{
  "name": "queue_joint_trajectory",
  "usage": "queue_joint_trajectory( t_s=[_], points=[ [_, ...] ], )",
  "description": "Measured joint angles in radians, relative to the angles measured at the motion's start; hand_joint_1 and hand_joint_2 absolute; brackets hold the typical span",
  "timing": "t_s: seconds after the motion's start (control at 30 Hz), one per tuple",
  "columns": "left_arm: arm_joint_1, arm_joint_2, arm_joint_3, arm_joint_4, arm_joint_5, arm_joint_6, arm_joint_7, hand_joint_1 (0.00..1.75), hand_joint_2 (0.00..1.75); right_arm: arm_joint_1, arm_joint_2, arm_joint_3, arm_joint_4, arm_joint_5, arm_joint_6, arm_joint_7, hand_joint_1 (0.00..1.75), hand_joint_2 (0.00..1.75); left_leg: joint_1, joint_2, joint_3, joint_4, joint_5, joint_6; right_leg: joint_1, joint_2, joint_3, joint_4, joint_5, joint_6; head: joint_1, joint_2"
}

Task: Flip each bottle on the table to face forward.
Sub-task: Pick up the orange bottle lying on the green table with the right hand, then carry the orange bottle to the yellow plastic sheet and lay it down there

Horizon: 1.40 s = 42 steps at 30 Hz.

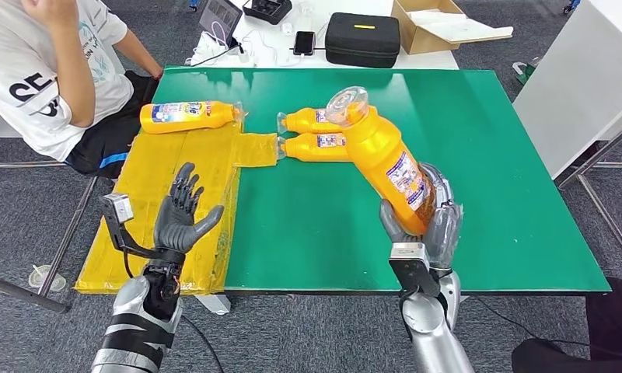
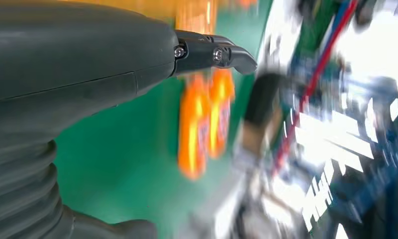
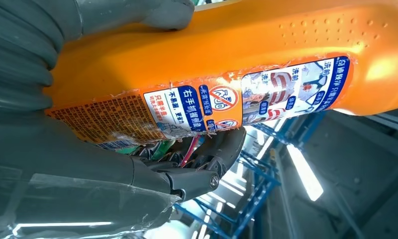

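Note:
My right hand [image 1: 434,221] grips the base of an orange bottle [image 1: 386,159], lifted off the green table [image 1: 494,155] and tilted up and to the left, its clear cap [image 1: 347,105] topmost. Up close, that bottle [image 3: 227,64] shows its label toward the right wrist camera, with my right hand [image 3: 77,164] wrapped around it. Two more orange bottles [image 1: 316,134] lie side by side on the table, caps to the left; they are blurred in the left wrist view [image 2: 205,122]. Another bottle [image 1: 187,116] lies on the yellow sheet [image 1: 160,210]. My left hand [image 1: 181,219] hovers open over that sheet, fingers spread.
A person in a white shirt [image 1: 51,70] sits at the table's far left corner. Behind the table are a black case [image 1: 362,37], a cardboard box [image 1: 440,23] and a phone [image 1: 304,42]. A white table [image 1: 588,78] stands to the right.

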Motion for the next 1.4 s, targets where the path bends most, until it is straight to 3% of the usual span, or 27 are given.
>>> queue_joint_trajectory(
  t_s=[0.13,0.37,0.7,1.4],
  points=[
    [0.002,0.004,-0.046,0.002,0.170,-0.170,0.048,0.00,1.75,0.002,0.013,-0.003,0.036,-0.018,0.039,-0.061,1.75,1.75,0.000,0.000,-0.001,0.000,0.000,0.000,0.000,0.000,0.000,0.000,0.000,0.000,0.000,0.000],
    [0.005,0.019,-0.169,0.007,0.245,-0.248,0.063,0.00,1.75,-0.011,0.067,0.047,0.215,-0.023,0.085,-0.098,1.75,1.75,0.000,0.000,-0.001,0.000,0.000,0.000,0.000,-0.001,-0.001,0.000,0.000,0.000,0.000,0.000],
    [-0.010,0.029,-0.291,0.050,0.254,-0.260,0.056,0.00,1.75,-0.078,0.114,0.218,0.447,-0.053,0.069,-0.100,1.75,1.75,0.000,0.000,-0.002,0.000,0.000,0.000,0.000,-0.001,-0.001,0.000,0.000,0.000,0.000,0.000],
    [-0.044,0.047,-0.337,0.136,0.248,-0.215,0.031,0.00,1.75,-0.171,0.180,0.340,0.643,-0.060,0.087,-0.104,1.75,1.75,0.000,0.000,-0.002,0.000,0.000,0.000,0.000,-0.001,-0.002,0.000,0.000,0.000,0.000,0.000]
  ],
)
